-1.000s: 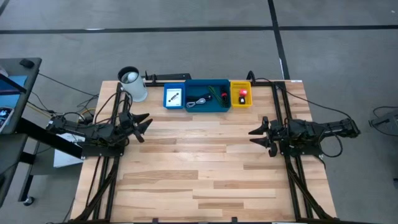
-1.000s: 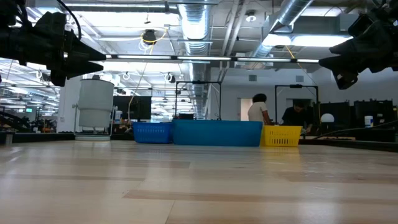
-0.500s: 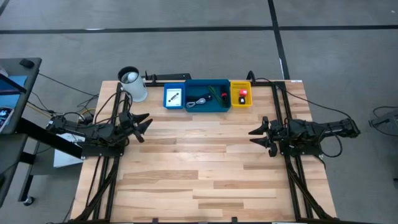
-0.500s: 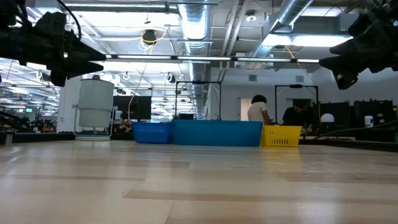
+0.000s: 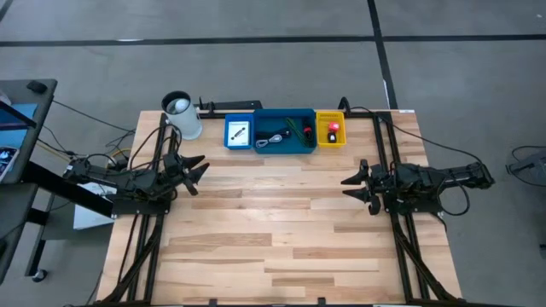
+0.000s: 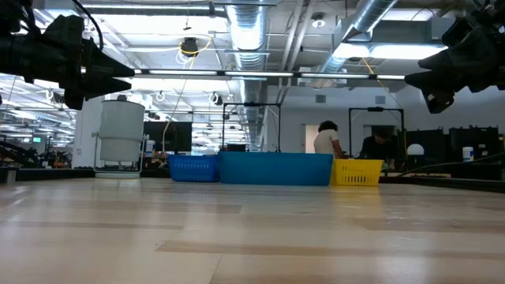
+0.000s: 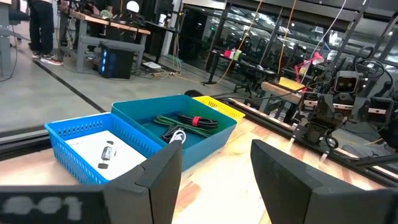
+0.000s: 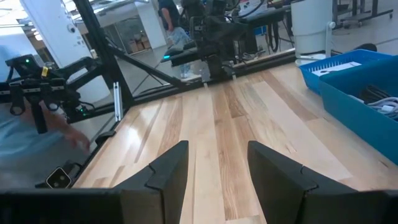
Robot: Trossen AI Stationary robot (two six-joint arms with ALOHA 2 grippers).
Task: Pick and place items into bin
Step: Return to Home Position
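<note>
Three trays stand in a row at the table's far edge: a small blue one (image 5: 239,134) with a white packet and a small black piece, a wide blue one (image 5: 285,131) with black, red and green cables (image 7: 186,122), and a yellow one (image 5: 330,130) with a small red block. My left gripper (image 5: 198,170) hovers open above the table's left side, level, with nothing between its fingers. Over the right side my right gripper (image 5: 351,185) hovers open too, also empty.
A white-and-black cylindrical cup (image 5: 182,114) stands at the far left, beside the small blue tray. The bare wooden tabletop (image 5: 273,222) spreads between both arms. People show in the room behind the table (image 6: 325,139).
</note>
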